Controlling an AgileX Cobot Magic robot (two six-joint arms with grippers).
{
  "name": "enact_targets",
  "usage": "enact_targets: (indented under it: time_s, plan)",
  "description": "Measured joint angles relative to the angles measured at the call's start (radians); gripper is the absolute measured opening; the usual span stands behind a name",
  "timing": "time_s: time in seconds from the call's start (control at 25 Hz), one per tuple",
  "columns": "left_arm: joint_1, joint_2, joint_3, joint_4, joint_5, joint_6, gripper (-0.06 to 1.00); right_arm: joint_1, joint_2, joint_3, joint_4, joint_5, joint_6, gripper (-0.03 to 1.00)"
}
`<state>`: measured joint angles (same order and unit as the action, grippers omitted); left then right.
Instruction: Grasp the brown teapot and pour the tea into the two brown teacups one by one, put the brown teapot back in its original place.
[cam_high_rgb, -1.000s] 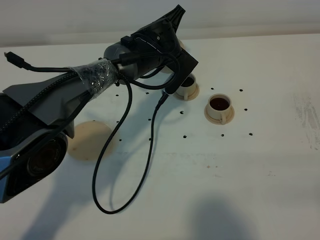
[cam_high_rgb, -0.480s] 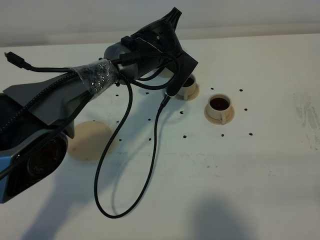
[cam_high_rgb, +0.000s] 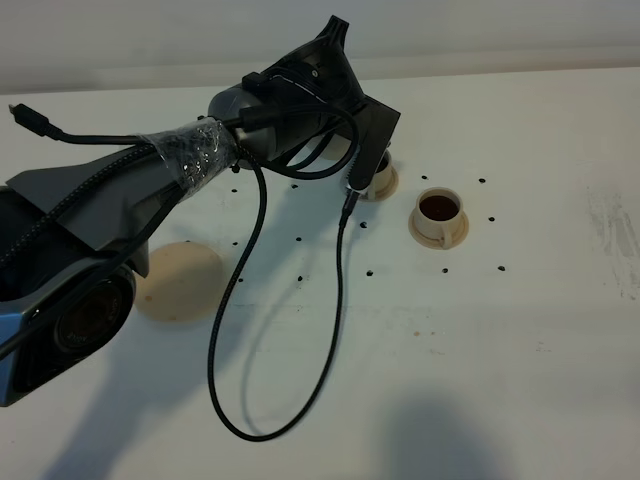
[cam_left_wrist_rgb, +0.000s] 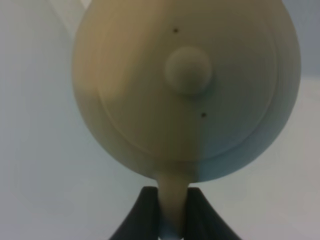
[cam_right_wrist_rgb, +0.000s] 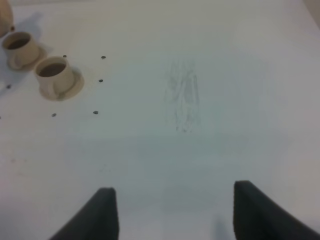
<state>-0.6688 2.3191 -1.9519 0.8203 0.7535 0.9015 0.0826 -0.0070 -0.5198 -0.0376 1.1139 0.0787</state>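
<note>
Sitting bare on the left of the table (cam_high_rgb: 520, 400), the coaster (cam_high_rgb: 180, 281) is the pot's home spot, vacant b/c the brown teapot (cam_left_wrist_rgb: 186, 90) is up in the air. The overhead view hides the pot almost entirely behind the left arm (cam_high_rgb: 150, 190) and its dangling cable (cam_high_rgb: 240, 300); only the wrist cam shows it, lid and knob (cam_left_wrist_rgb: 188, 70) facing the lens. The left gripper (cam_left_wrist_rgb: 174, 212) is pinching the pot's loop handle (cam_left_wrist_rgb: 174, 197) between its two dark fingers (cam_left_wrist_rgb: 145, 215), which gives a firm hold for tipping w/o touching the body.

Moving right, the arm's head sits over the near teacup (cam_high_rgb: 378, 176), mostly covering it, so the pot looks to be held above that cup to pour or finish pouring; the spout and any stream can't be seen. In the right wrist view this cup (cam_right_wrist_rgb: 19, 49) shows dark liquid inside. Next to it, the second teacup (cam_high_rgb: 439, 214) on its saucer (cam_high_rgb: 440, 235) also holds dark tea, so both look filled, and the return to the coaster is likely the step left.

Further right, the right gripper (cam_right_wrist_rgb: 170, 212) hangs spread wide over bare table, holding nothing, well apart from the cups; it has no part in the pour and stays clear of the left arm's path.
</note>
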Motion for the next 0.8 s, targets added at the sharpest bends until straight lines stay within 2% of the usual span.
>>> enact_targets:
  time_s: [0.36,0.56,0.8]
  plan:
    - [0.000,-0.079,0.000,-0.110,0.045,-0.037,0.01,0.000,0.000,0.000,0.000,0.000,0.000,0.49]
    - [0.006,-0.155,-0.001,-0.211,0.079,-0.096,0.01,0.000,0.000,0.000,0.000,0.000,0.000,0.49]
    - [0.014,-0.165,-0.005,-0.344,0.271,-0.246,0.01,0.000,0.000,0.000,0.000,0.000,0.000,0.49]
